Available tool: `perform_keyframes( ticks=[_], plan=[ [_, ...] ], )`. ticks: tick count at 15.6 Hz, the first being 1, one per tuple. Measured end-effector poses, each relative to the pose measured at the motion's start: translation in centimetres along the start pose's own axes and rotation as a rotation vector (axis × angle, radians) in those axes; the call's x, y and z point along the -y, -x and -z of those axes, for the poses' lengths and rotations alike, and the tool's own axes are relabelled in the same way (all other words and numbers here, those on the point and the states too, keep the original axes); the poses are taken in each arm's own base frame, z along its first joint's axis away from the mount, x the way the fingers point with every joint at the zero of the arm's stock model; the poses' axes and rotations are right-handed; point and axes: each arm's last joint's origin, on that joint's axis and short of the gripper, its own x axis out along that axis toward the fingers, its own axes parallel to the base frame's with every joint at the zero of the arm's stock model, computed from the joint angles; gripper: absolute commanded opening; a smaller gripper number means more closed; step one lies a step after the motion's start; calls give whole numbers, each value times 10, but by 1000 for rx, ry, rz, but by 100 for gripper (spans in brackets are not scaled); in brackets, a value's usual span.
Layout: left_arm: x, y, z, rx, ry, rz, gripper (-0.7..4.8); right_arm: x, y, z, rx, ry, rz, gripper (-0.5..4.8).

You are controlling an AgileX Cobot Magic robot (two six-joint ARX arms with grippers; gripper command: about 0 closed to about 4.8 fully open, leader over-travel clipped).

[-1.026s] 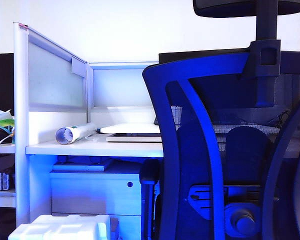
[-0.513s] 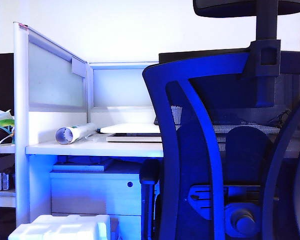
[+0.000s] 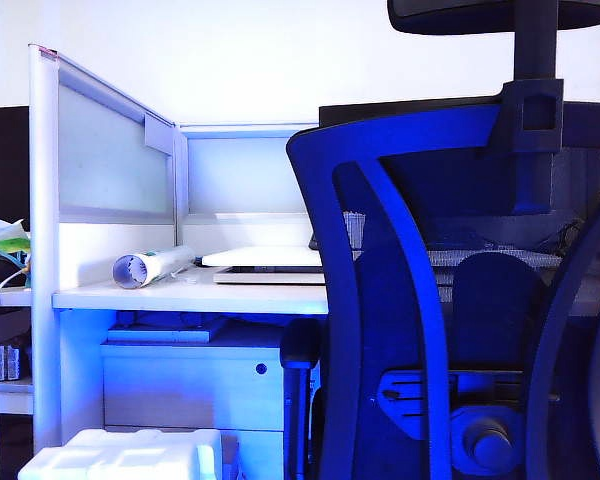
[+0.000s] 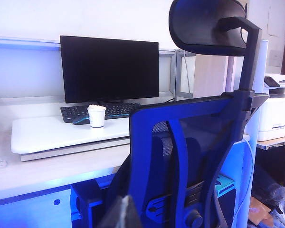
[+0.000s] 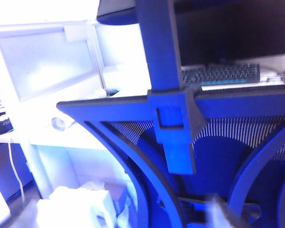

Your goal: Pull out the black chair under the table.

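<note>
Black chair [image 3: 420, 300]: fills the right half of the exterior view, back turned to the camera, vivid blue frame with curved ribs and see-through mesh, headrest [image 3: 500, 15] on a post at the upper edge; it stands directly in front of the table [image 3: 190, 297], its seat end toward the desk edge. Table: white top carrying a rolled paper tube [image 3: 152, 268] and a flat white board [image 3: 265, 258], frosted partition screens [image 3: 115, 150] behind, a drawer unit [image 3: 195, 385] beneath, a white foam box [image 3: 125, 455] on the floor in front. The left wrist view adds 1 black monitor [image 4: 109, 69], 1 keyboard [image 4: 80, 111] and 1 white cup [image 4: 96, 116] on the desk beyond the chair back. Left gripper [image 4: 121, 216]: only a dark tip shows at the frame edge, close behind the chair; whether its fingers are apart or together cannot be told. Right gripper [image 5: 223, 213]: a blurred pale sliver near the chair's lower back; finger state likewise cannot be told, nothing visibly clamped.
</note>
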Motion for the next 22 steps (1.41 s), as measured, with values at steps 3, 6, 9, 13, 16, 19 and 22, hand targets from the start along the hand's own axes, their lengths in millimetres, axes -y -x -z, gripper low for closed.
perform_keyframes(
  ticks=[3, 6, 9, 13, 16, 19, 22],
  plan=[
    [0, 0, 0, 0, 1, 1, -5, 4, -34, -24, -38, -14, 7, 479],
    [0, 0, 0, 0, 1, 2, -5, 10, -71, -45, -73, -24, -2, 479],
    [0, 0, 0, -1, 1, 2, -5, 20, -123, -63, -97, -31, -6, 479],
    [0, 0, 2, -22, 14, -2, -5, 26, -186, -78, -109, -34, -32, 479],
    [0, 0, 2, -22, 14, -2, -5, 30, -201, -72, -109, -35, -34, 296],
    [0, 0, 2, -22, 15, -2, -4, 29, -201, -76, -74, -10, -37, 82],
    [-1, 0, 4, -32, 21, -4, -4, 29, -201, -77, -66, 60, -50, -8]
  ],
)
